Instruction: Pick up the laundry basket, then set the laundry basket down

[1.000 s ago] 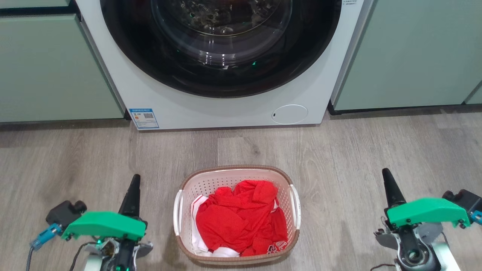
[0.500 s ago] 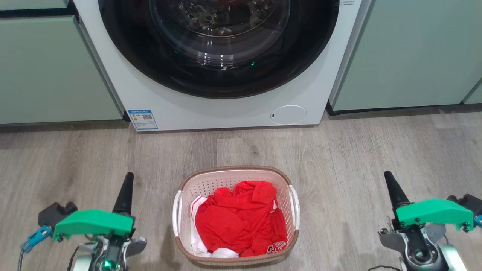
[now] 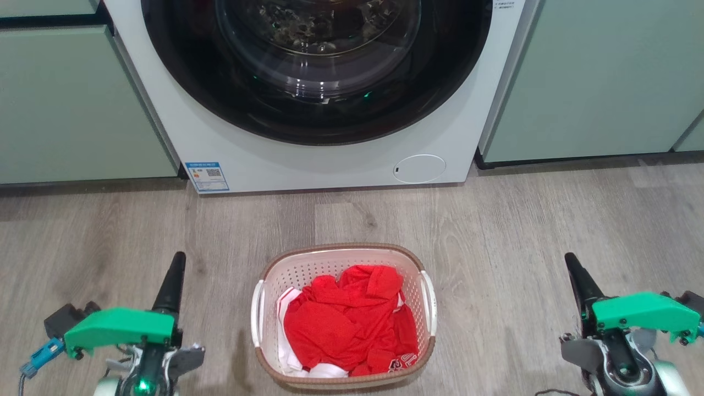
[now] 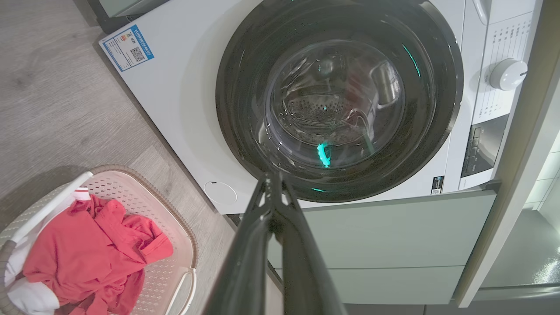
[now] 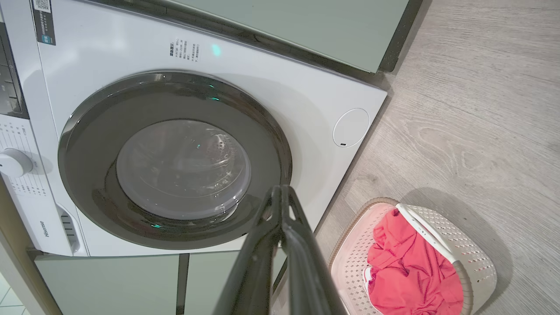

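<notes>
Wears a green plastic cover (image 3: 118, 329) behind the left gripper (image 3: 177, 258) and right gripper (image 3: 570, 259); tapers into long dark fingers (image 3: 166, 294); trails a blue plug (image 3: 37, 356).

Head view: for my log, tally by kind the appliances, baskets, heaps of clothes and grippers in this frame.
Washing machine: 1
Laundry basket: 1
Heap of red and white clothes, in the basket: 1
Grippers: 2, the left gripper and the right gripper, both shut and off the basket
Total: 5

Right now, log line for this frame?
cream-white perforated plastic laundry basket: on wood floor, holds red clothes | left fingers: shut, empty | right fingers: shut, empty
</notes>
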You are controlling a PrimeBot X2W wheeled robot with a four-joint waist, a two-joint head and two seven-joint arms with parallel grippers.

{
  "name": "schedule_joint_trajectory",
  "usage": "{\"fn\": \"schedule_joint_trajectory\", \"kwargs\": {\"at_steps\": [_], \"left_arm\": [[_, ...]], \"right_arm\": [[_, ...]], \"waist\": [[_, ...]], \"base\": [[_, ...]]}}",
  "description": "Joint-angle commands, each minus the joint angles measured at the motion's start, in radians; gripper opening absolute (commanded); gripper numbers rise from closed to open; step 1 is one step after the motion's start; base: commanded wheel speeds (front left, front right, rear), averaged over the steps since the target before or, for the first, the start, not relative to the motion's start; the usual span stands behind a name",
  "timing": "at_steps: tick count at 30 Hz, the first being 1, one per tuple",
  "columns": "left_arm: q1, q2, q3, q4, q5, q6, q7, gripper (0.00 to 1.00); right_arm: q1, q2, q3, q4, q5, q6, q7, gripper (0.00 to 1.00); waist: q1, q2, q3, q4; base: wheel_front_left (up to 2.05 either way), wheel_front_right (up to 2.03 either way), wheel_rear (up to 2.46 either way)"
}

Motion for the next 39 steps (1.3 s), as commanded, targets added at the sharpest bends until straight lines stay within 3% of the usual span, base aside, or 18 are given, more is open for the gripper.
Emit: {"fn": "schedule_joint_trajectory", "kwargs": {"at_steps": [1, 27, 39], "left_arm": [[-0.057, 0.011, 0.037, -0.029, -0.028, -0.011, 0.011, 0.00], [-0.065, 0.009, 0.113, -0.024, -0.277, -0.025, 0.085, 0.00], [-0.065, 0.007, 0.117, -0.024, -0.274, -0.025, 0.088, 0.00]], "right_arm": [[-0.047, -0.013, 0.006, -0.029, 0.026, 0.008, 0.009, 0.00], [-0.048, -0.010, -0.047, -0.012, 0.236, 0.010, 0.083, 0.00], [-0.049, -0.007, -0.050, -0.011, 0.233, 0.010, 0.086, 0.00]], "waist": [[-0.0001, 0.0000, 0.000, -0.001], [-0.0001, 0.0000, -0.006, -0.010], [-0.0001, 0.0000, -0.006, -0.010]], "base": [[0.00, 0.00, 0.00], [0.00, 0.00, 0.00], [0.00, 0.00, 0.00]]}}
